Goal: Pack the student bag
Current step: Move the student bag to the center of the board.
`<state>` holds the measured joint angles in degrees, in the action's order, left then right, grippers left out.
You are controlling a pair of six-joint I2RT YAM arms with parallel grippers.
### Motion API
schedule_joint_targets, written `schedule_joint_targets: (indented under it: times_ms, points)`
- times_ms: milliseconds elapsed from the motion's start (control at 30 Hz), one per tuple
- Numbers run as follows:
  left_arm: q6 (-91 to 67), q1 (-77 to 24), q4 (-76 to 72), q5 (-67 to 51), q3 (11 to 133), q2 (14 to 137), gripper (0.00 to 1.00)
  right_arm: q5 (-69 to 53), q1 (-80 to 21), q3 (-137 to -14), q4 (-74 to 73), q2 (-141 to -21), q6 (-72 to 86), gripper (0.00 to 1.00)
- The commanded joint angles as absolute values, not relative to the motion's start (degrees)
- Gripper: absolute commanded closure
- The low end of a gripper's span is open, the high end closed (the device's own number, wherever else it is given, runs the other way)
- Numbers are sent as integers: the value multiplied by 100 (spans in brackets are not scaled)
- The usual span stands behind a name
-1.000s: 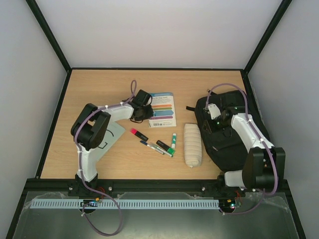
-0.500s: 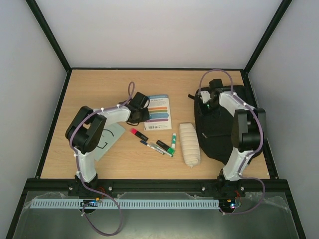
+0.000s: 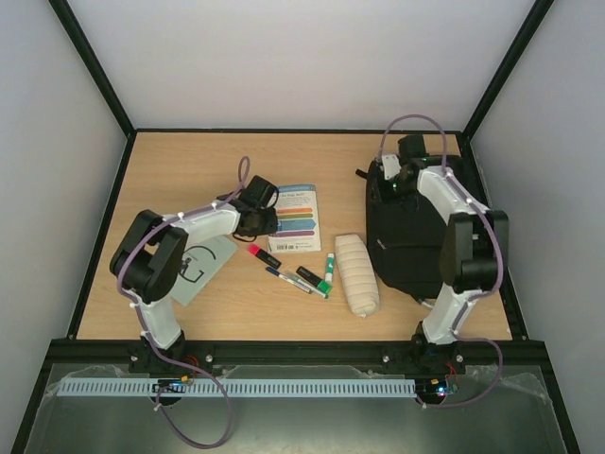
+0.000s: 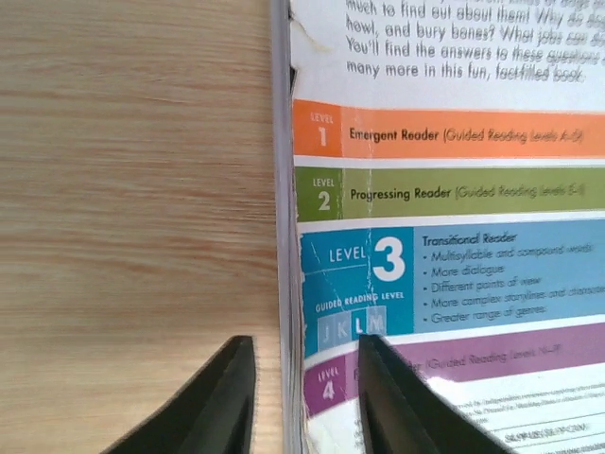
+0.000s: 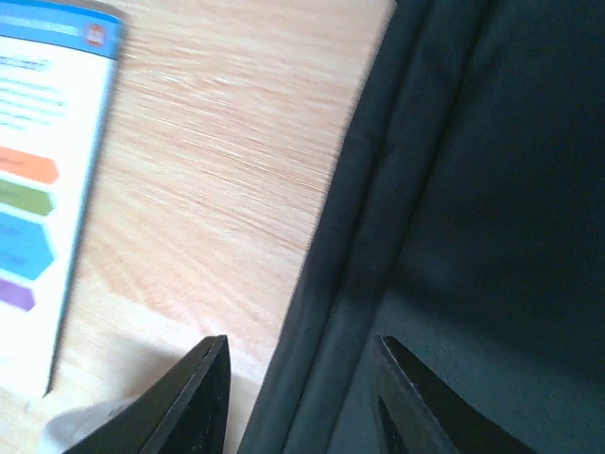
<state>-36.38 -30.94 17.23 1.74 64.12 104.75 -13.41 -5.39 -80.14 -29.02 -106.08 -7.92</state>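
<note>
On the wooden surface [image 3: 189, 161], the student bag [image 3: 416, 236] lay flat at the right side, apparently unpacked, with everything meant for it spread out to its left. The right end effector [image 5: 301, 342] stood at the bag's far left corner, fingers parted astride a fabric edge, probably after straightening the bag; whether they pinched the cloth could not be told. The left end effector [image 4: 304, 345] hung open over the spine edge of a children's reader [image 3: 301, 222], likely after sliding it to the left. The back cover listed "Emergent Reader", "Progressing Reader" and "Level 3 Transitional Reader", with "Guided Reading Level J K L M". Nearer the arms lay a pale sheet [image 3: 200, 265], a beige pencil case [image 3: 355, 272] and loose markers [image 3: 327, 274], all within reach.
</note>
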Motion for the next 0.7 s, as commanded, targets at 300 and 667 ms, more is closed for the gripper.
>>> schedule_joint_targets:
  times_ms: [300,667]
  points:
    - [-2948,-2883,2595,7,6675,9487,33,-2683,-1220,-7700,-2822,-9279,-1071,2]
    - [-3114,-2046,1799,-1299,6320,9631,26,-3833,-1537,-8474,-2367,-11001,112,30]
